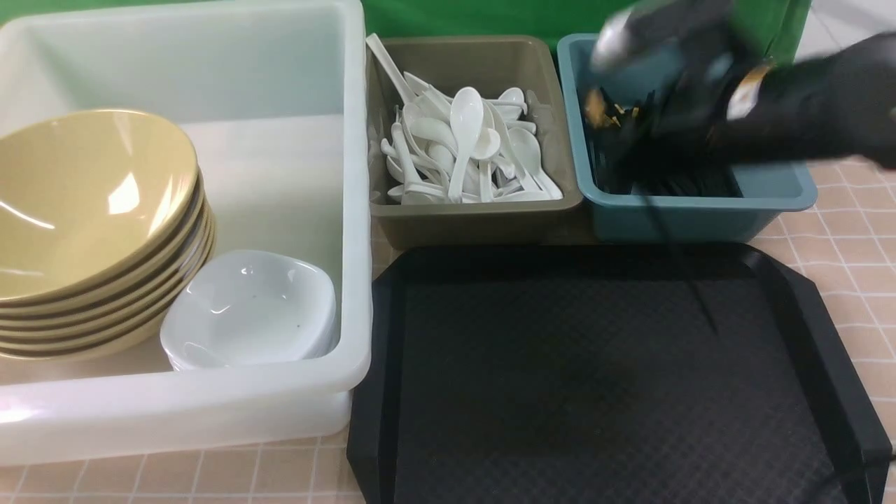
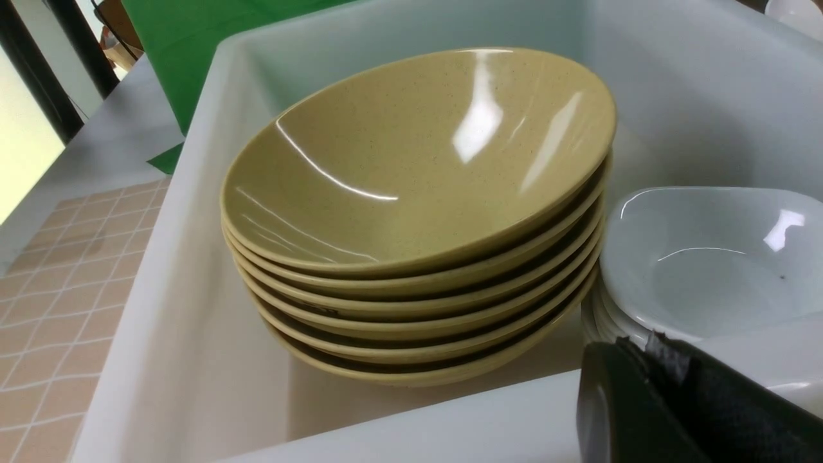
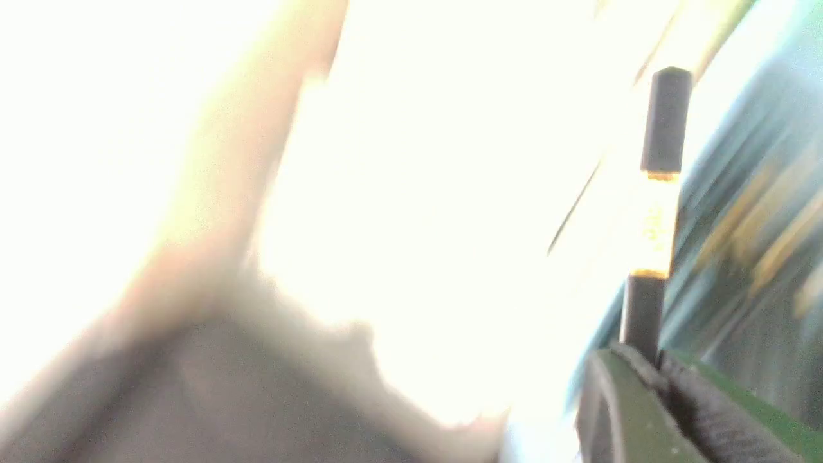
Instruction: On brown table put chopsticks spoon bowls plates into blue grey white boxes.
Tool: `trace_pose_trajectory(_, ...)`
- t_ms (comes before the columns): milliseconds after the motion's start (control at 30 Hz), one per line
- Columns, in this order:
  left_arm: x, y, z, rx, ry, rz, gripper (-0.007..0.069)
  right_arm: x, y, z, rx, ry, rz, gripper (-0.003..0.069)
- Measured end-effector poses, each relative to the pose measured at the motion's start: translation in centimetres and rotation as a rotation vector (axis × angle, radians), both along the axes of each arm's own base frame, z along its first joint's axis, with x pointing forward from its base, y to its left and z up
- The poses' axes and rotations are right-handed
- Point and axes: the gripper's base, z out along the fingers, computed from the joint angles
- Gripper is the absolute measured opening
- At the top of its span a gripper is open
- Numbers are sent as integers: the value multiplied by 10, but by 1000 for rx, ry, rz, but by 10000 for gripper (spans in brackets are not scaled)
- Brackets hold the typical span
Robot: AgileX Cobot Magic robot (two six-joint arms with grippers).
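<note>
Pinkish grid-tiled table, green backdrop; glossy tan bowls stacked in translucent white box; left gripper clenched empty, right gripper pinching a gold-banded black chopstick

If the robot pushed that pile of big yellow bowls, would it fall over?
Probably not easily: the bowls nest closely, and the white box walls them in. The pile already leans, though, and the glossy surfaces look slippery, so the top bowl might slide.

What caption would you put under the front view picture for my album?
Sorting day: tan bowls and white plates fill the white box, spoons the grey box, while the blurred right arm hovers over the blue box.
</note>
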Motion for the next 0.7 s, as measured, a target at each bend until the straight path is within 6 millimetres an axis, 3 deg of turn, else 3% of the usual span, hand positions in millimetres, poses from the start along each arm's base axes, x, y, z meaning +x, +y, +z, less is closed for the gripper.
trace_pose_trajectory(33, 0, 0, 0, -1, 0, 0, 5, 6, -7, 15, 37, -138, -27, 76)
trace_pose_trajectory(100, 0, 0, 0, -1, 0, 0, 5, 12, -15, 25, 62, -259, -54, 77)
trace_pose_trajectory(200, 0, 0, 0, -1, 0, 0, 5, 31, -29, 26, 77, -415, -112, 109)
trace_pose_trajectory(333, 0, 1, 0, 13, -2, 6, 5, 70, -48, -15, 29, -337, -183, 287)
trace_pose_trajectory(433, 0, 1, 0, 24, -3, 10, 5, 75, -54, -33, -14, -195, -191, 385)
trace_pose_trajectory(500, 0, 2, 0, 24, -1, 11, 5, 66, -55, -29, -34, -118, -180, 416)
trace_pose_trajectory(567, 0, 2, 0, 25, 0, 12, 5, 50, -56, -11, -41, -88, -171, 407)
trace_pose_trajectory(700, 0, 2, 0, 26, 3, 13, 5, -15, -65, 48, -41, -87, -144, 246)
